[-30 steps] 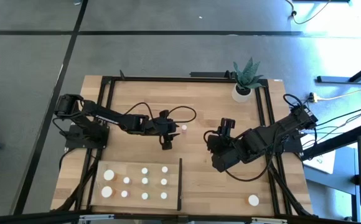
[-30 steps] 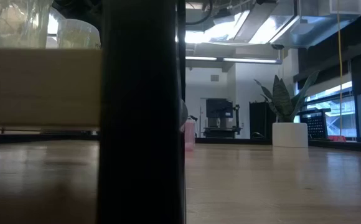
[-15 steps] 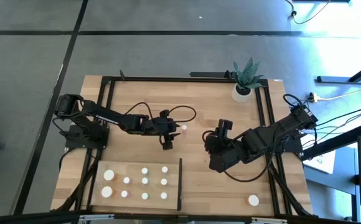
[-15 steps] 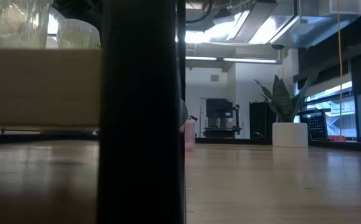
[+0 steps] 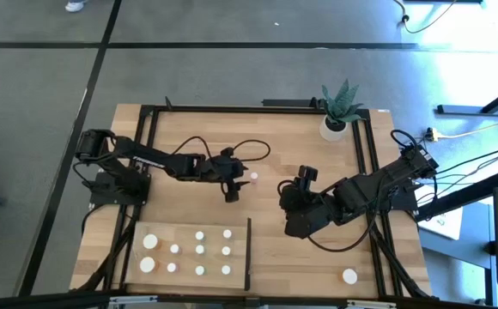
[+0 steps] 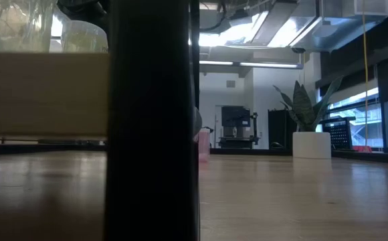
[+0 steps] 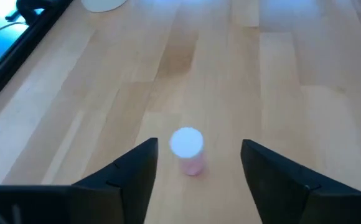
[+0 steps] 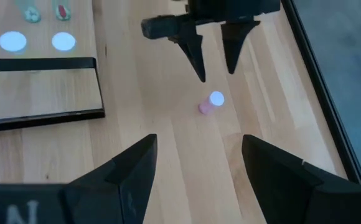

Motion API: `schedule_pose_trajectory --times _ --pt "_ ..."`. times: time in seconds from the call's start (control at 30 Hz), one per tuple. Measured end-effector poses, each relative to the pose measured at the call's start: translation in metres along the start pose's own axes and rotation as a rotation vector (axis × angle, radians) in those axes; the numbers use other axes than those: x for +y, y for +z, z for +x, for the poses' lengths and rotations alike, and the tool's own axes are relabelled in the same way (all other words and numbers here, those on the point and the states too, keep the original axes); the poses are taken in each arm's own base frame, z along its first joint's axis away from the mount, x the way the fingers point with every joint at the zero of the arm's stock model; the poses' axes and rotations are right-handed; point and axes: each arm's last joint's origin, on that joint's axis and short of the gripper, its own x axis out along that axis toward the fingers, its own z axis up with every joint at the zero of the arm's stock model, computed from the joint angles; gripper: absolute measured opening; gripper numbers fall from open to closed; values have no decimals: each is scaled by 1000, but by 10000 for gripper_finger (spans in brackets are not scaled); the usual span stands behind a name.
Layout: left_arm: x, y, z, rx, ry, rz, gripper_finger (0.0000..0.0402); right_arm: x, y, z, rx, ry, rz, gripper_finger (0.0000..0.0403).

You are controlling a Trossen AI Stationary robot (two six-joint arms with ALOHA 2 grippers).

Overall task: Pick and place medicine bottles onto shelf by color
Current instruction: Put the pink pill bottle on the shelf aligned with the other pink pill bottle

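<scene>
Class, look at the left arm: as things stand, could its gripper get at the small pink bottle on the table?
Probably yes. The left gripper is open, and the pink bottle stands upright on bare table just ahead, with nothing in between.

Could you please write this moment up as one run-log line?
left pincer: open, pink bottle standing untouched just ahead of its fingers | right pincer: open, empty, waiting mid-table | shelf: ten bottles placed | loose: one large bottle
</scene>
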Motion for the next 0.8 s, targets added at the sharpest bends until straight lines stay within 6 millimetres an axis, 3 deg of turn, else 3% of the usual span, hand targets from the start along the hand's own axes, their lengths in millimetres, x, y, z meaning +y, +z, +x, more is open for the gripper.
schedule_pose_trajectory --times 0.33,0.8 --pt "6 -8 25 -17 0 -24 281 1 1 0 -11 6 9 236" --pt "9 -22 45 11 -31 -33 324 1 2 0 -14 8 10 236"
